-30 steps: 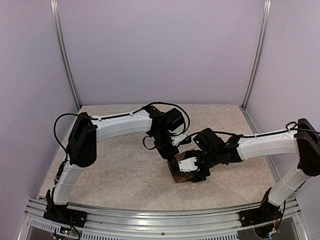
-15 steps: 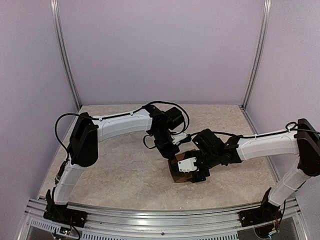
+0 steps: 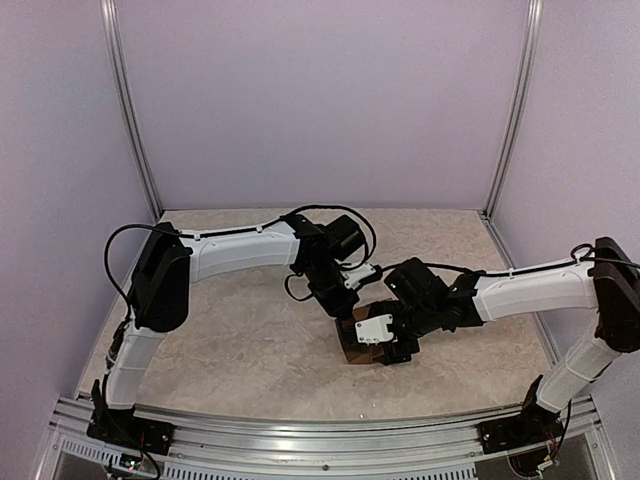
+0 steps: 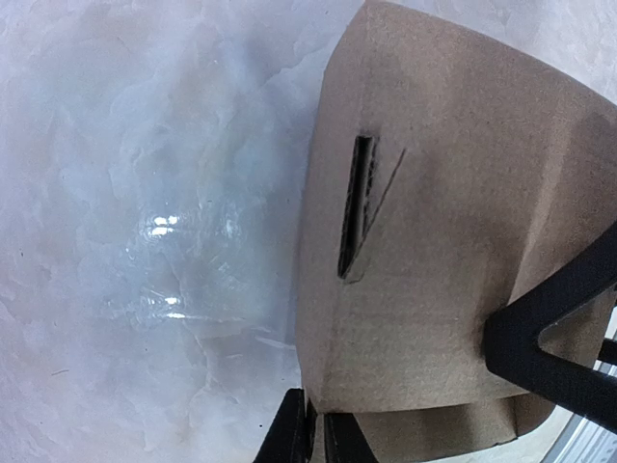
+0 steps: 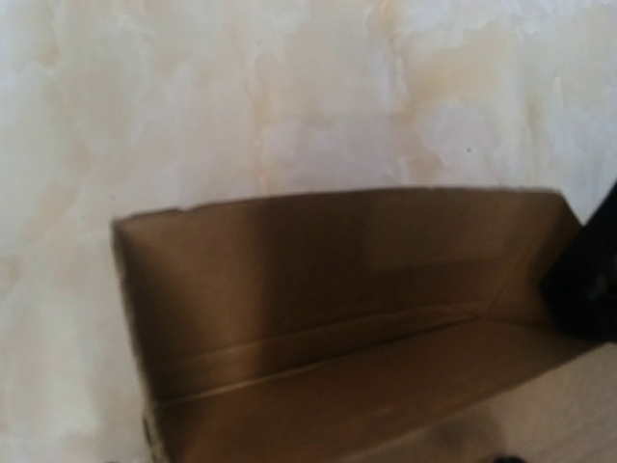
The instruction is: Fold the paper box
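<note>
The paper box is plain brown cardboard, standing partly folded on the table just right of centre. In the left wrist view its outer panel shows a dark slot. My left gripper sits at the box's far left corner. Its fingers stand almost together, tips at the panel's lower corner; whether they pinch cardboard is unclear. My right gripper straddles the box from the right and holds it across its width, one black finger lying against the panel. The right wrist view looks into the shadowed inside of the box.
The pale marbled tabletop lies around the box. Lilac walls with metal corner posts close the back and sides. An aluminium rail carrying both arm bases runs along the near edge.
My left arm has shifted slightly left and its fingers have parted by a hair. The box and my right arm have stayed where they were.
</note>
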Controlling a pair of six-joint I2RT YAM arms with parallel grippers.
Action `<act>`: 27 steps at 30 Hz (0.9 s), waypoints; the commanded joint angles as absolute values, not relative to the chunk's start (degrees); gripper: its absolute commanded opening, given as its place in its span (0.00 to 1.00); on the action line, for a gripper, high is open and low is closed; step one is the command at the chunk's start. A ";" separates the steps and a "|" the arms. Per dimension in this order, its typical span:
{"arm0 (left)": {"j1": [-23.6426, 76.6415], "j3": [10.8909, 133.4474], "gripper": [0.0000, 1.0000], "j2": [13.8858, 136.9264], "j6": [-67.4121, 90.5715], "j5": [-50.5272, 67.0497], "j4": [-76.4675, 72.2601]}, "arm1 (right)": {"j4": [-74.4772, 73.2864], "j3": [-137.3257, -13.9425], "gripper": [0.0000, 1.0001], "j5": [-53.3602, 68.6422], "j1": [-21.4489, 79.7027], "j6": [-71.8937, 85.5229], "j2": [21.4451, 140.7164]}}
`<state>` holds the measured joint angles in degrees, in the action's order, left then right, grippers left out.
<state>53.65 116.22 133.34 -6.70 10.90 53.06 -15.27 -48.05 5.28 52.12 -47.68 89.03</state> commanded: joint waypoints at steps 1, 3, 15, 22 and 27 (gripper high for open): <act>53.97 114.08 0.10 130.38 -5.28 13.21 46.30 | -22.85 -45.26 0.81 7.56 53.38 -46.41 92.90; 53.92 113.72 0.13 129.96 -5.12 12.98 45.92 | -22.84 -45.26 0.81 7.53 53.42 -46.41 92.90; 53.81 113.01 0.14 129.24 -5.27 11.56 45.33 | -22.89 -45.26 0.81 7.54 53.44 -46.32 93.34; 53.62 110.62 0.20 126.58 -5.26 9.23 43.63 | -22.98 -45.35 0.81 7.40 53.37 -46.41 93.78; 53.70 106.54 0.27 121.60 -3.37 6.89 42.45 | -22.91 -45.22 0.81 7.31 53.43 -46.41 94.02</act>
<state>53.54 108.97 127.61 -5.17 8.67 46.28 -13.93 -48.05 5.26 52.25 -47.48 89.78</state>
